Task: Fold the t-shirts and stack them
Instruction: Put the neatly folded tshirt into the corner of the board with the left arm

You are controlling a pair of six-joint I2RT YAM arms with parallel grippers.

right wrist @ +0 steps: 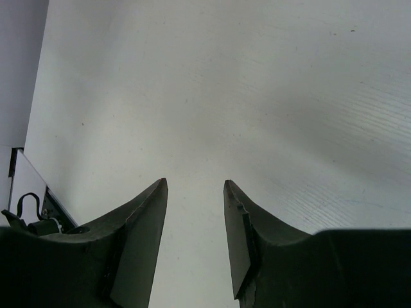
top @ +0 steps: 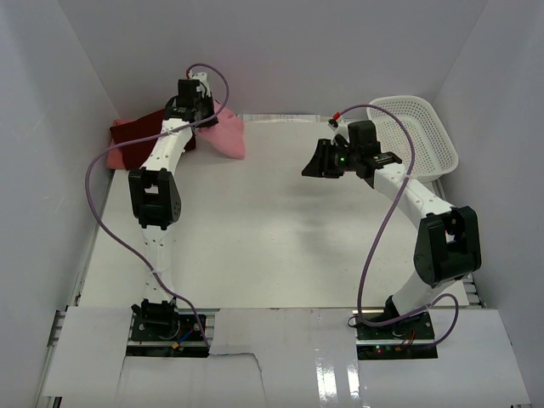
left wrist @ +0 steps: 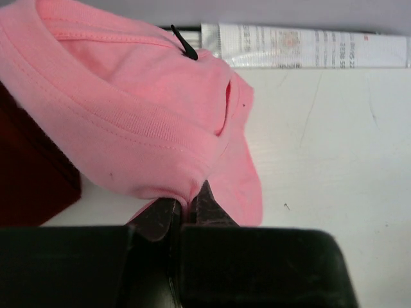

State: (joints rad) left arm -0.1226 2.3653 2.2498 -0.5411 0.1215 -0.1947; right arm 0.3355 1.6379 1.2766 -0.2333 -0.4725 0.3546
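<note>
A pink t-shirt [top: 226, 133] hangs bunched over the table's far left; in the left wrist view [left wrist: 135, 109] its collar and a small black tag show. My left gripper [top: 202, 106] is shut on a fold of it [left wrist: 185, 200]. A dark maroon t-shirt [top: 140, 136] lies folded to its left, partly under the arm, and shows in the left wrist view [left wrist: 32, 173]. My right gripper [top: 316, 161] is open and empty above the bare table [right wrist: 192, 186]. A third, pinkish-red shirt shows under the maroon one.
A white mesh basket [top: 416, 132] stands at the far right, behind the right arm. White walls close in the table on the left, far and right sides. Purple cables loop off both arms.
</note>
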